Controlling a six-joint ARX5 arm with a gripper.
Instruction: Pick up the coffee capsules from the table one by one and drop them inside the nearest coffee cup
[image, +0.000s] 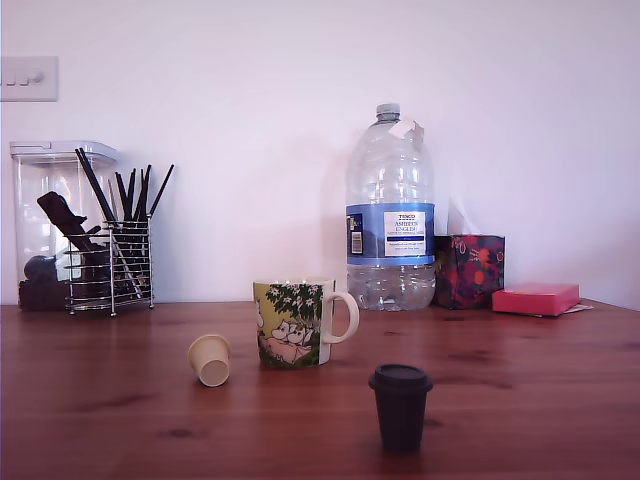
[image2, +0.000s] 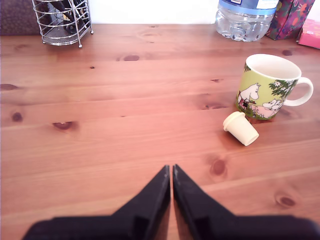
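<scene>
A cream coffee capsule (image: 210, 359) (image2: 240, 128) lies on its side on the wooden table (image: 100, 410) (image2: 125, 100), just to the exterior view's left of the coffee cup (image: 295, 322) (image2: 270, 86), a white mug with a green cartoon print that stands upright. A dark capsule (image: 400, 405) stands rim up near the front, to the exterior view's right of the mug; the wrist view does not show it. My gripper (image2: 171, 168) appears only in the wrist view, its black fingers pressed together with nothing between them, well short of the cream capsule.
At the back stand a wire rack of dark utensils (image: 112, 262) (image2: 63, 20), a clear canister (image: 45, 215), a big water bottle (image: 390, 215) (image2: 245, 17), a patterned box (image: 470, 270) and a pink box (image: 535, 298).
</scene>
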